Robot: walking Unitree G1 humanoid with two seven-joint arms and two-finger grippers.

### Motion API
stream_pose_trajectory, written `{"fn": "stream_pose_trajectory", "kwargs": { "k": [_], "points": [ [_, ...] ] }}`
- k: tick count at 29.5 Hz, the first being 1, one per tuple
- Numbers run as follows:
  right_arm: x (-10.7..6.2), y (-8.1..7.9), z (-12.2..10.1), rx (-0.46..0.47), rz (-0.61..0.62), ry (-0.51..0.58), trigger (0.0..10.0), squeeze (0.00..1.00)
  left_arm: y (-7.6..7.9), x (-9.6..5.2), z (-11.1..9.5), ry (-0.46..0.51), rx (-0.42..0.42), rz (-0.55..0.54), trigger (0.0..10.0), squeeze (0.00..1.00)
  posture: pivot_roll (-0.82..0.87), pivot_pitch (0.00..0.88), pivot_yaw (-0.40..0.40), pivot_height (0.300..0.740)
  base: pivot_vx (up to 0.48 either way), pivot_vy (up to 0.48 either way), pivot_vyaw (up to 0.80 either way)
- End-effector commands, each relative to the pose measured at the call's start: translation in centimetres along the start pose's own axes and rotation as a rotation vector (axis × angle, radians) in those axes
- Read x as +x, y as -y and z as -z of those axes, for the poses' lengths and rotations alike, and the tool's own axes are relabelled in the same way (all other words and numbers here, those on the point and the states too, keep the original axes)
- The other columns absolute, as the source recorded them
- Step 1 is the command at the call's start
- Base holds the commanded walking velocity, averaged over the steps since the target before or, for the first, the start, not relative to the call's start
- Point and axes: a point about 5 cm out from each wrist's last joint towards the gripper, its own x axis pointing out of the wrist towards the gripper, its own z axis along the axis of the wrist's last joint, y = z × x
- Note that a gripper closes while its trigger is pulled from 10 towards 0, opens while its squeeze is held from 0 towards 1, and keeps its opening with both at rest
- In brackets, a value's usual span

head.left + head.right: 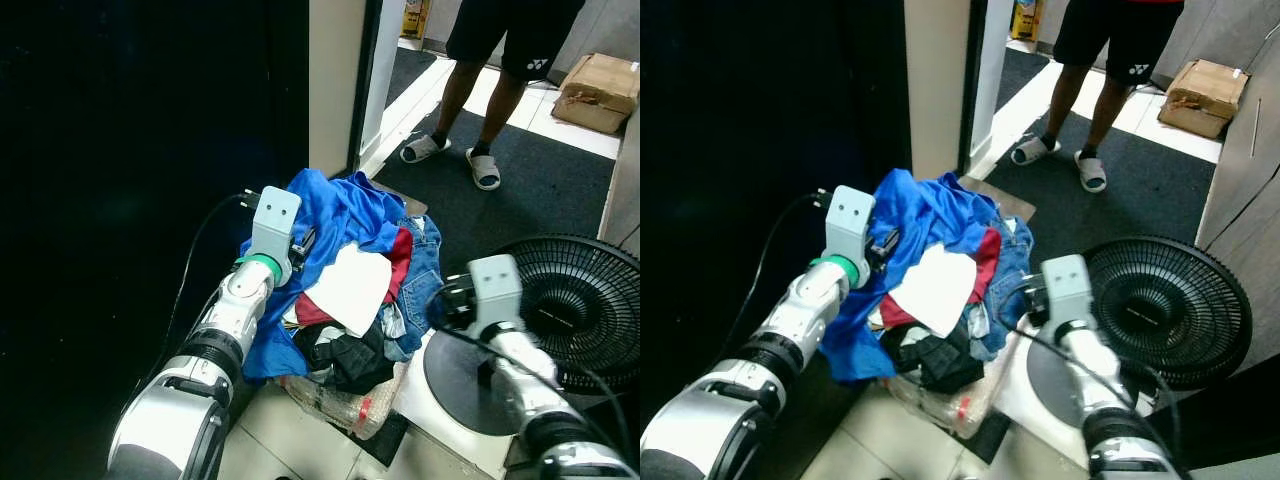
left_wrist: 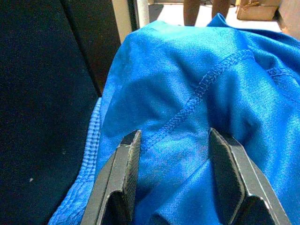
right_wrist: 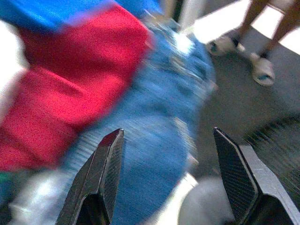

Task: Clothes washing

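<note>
So the laundry pile (image 1: 350,290) is sitting on the floor right in front of the robot, heaped against the bottom of a beige pillar (image 1: 335,85). A big bright blue shirt (image 1: 335,215) is draping over the top and down the robot's left side, a white garment (image 1: 350,288) is lying in the middle, something red (image 1: 400,262) is peeking out beside it, denim jeans (image 1: 420,275) are hanging off the right side, and dark clothes (image 1: 345,360) are bunching up at the near edge. Some clear plastic wrap (image 1: 335,400) is poking out from under the heap.

Stuff crowding in: a black floor fan (image 1: 575,305) is lying just beside the pile on the right, with its round base (image 1: 470,380) near the jeans. The right arm is reaching across that base. To the left it's all dark, with a black cable (image 1: 195,260) looping along the left arm. Further back a person (image 1: 500,60) in dark shorts and white slippers is standing on a dark mat (image 1: 540,190), with a cardboard box (image 1: 600,90) behind them.

The left claw (image 2: 173,178) is pressing down onto the blue shirt, fingers (image 2: 124,187) spread apart with a ridge of blue fabric bulging up between them, not pinched yet.

The right claw (image 3: 168,178) is hovering near the jeans side of the pile, wide open and gripping nothing. The wrist view is blurry, but denim and red cloth are sitting straight ahead of its fingers (image 3: 96,185).
</note>
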Motion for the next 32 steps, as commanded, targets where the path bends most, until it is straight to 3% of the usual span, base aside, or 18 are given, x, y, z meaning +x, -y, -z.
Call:
{"fn": "stream_pose_trajectory", "kwargs": {
  "k": [1,9,16,22,28,32],
  "points": [
    [0.1,-0.3,-0.2,0.023,-0.007,0.009,10.0,0.0,-0.2,-0.5,1.2,-0.031,-0.011,-0.004,10.0,0.0,-0.08,0.189,0.075,0.74,0.0,0.0,0.0],
    [1.8,-2.4,-2.6,0.062,-0.058,0.074,10.0,0.0,0.2,-0.4,1.0,-0.02,-0.014,0.017,10.0,0.0,-0.06,0.174,0.063,0.74,0.0,0.0,0.0],
    [1.6,-1.3,-2.5,0.054,-0.029,0.071,10.0,0.0,-0.6,-1.2,2.1,-0.053,0.035,0.096,10.0,0.0,-0.06,0.167,0.066,0.74,0.0,0.0,0.0],
    [1.5,-0.7,-2.4,0.052,-0.01,0.069,10.0,0.0,-0.9,-2.0,3.4,-0.084,0.037,0.1,10.0,0.0,-0.06,0.162,0.067,0.74,0.0,0.0,0.0],
    [1.4,-0.4,-2.4,0.048,-0.005,0.067,10.0,0.0,-0.4,-2.6,3.7,-0.087,0.038,0.216,10.0,0.0,-0.06,0.161,0.069,0.74,0.0,0.0,0.0],
    [1.4,0.0,-2.4,0.045,0.004,0.066,10.0,0.0,-1.0,-3.5,3.5,-0.081,0.022,0.298,10.0,0.0,-0.06,0.162,0.068,0.74,0.0,0.0,0.0]
  ]
}}
